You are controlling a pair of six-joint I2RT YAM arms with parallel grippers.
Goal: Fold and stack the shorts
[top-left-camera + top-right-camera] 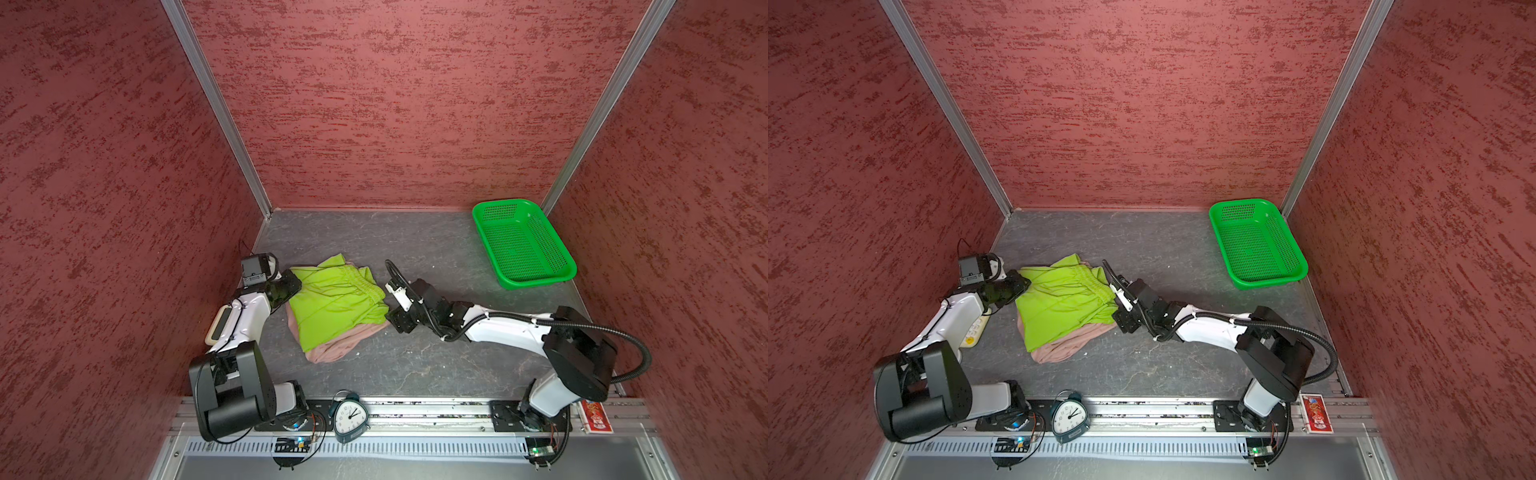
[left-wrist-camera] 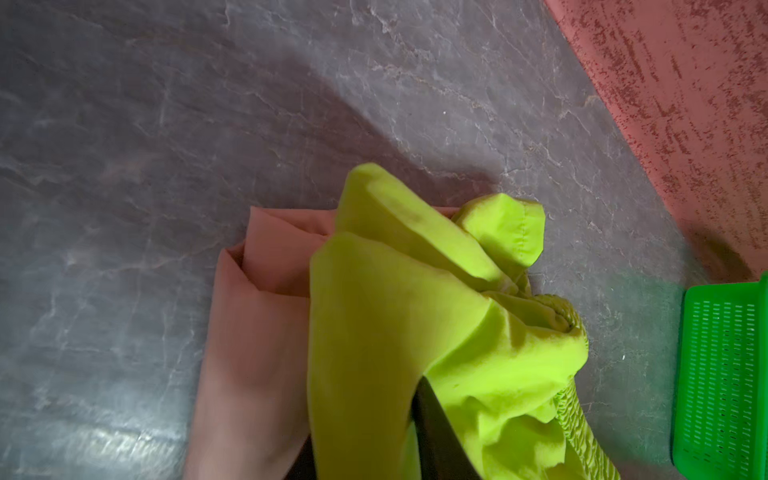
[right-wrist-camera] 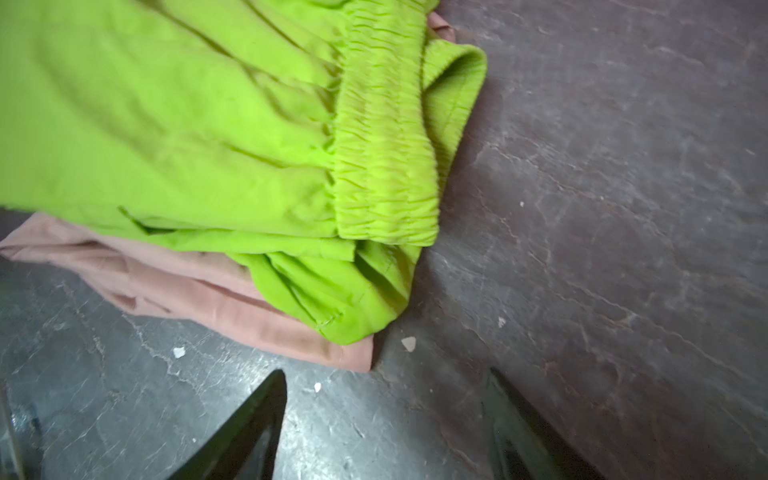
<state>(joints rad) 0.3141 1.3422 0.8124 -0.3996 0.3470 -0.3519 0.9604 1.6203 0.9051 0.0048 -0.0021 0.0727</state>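
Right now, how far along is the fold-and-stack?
Done so far: the lime green shorts are folded and lie on top of the pink shorts, which show underneath along the near edge.
In hand: the right fingers are open and clear of the cloth. The left fingers sit in a raised bunch of green cloth; grip unclear.
Left: probably free and flatten that bunch, since the stack looks untidy.

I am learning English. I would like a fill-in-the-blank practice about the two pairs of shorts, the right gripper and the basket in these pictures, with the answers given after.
1. The lime green shorts lie on ___ of the pink shorts.
2. The right gripper is ___, with nothing between its fingers.
3. The green basket stands by the back wall, on the ___ side of both top views.

Missing words: top; open; right.
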